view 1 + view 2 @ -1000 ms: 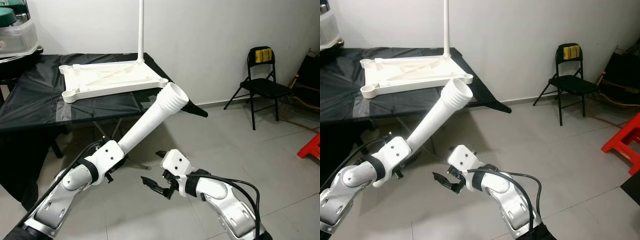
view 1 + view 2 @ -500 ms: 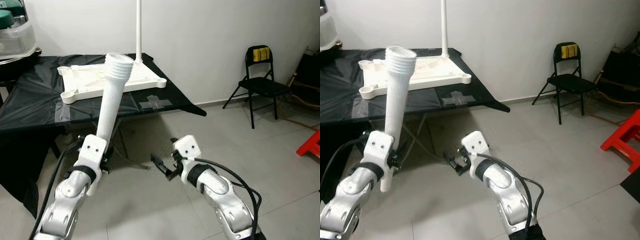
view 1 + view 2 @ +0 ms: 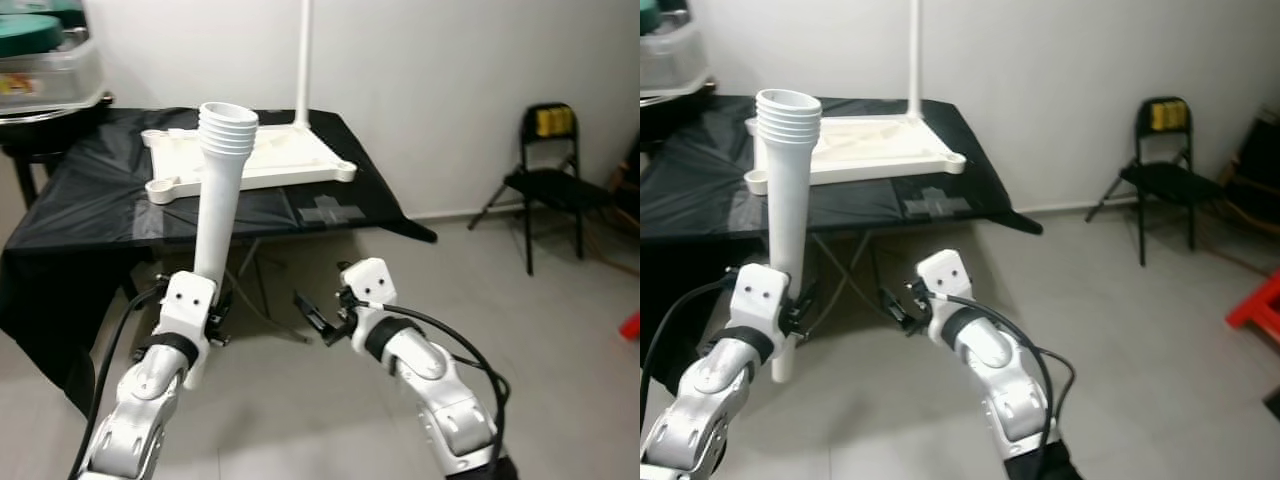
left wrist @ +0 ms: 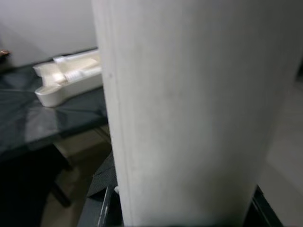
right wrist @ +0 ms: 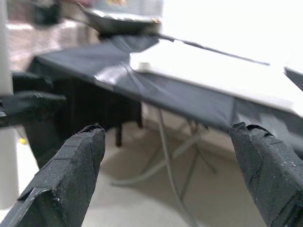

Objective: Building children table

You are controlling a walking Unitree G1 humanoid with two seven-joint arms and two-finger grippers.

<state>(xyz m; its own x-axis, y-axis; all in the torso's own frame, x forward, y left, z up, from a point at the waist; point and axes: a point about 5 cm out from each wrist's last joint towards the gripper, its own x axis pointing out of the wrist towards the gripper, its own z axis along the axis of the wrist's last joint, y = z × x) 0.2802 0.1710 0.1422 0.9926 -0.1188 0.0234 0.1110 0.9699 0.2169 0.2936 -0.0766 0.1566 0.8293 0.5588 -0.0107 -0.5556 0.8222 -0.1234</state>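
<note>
Left eye view: left gripper (image 3: 196, 325) apparently clamps ribbed white tube (image 3: 220, 190); right gripper (image 3: 318, 318) gapes wide.

black folding chair (image 3: 548, 180) by the white wall, yellow item (image 3: 551, 121) on its backrest, red stool (image 3: 1258, 308) on the grey floor

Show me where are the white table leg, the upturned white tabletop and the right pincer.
white table leg (image 3: 222, 190), left eye view, mid shaft.
upturned white tabletop (image 3: 275, 160), left eye view, ribbed underside.
right pincer (image 3: 312, 318), left eye view, between fingertips.
</note>
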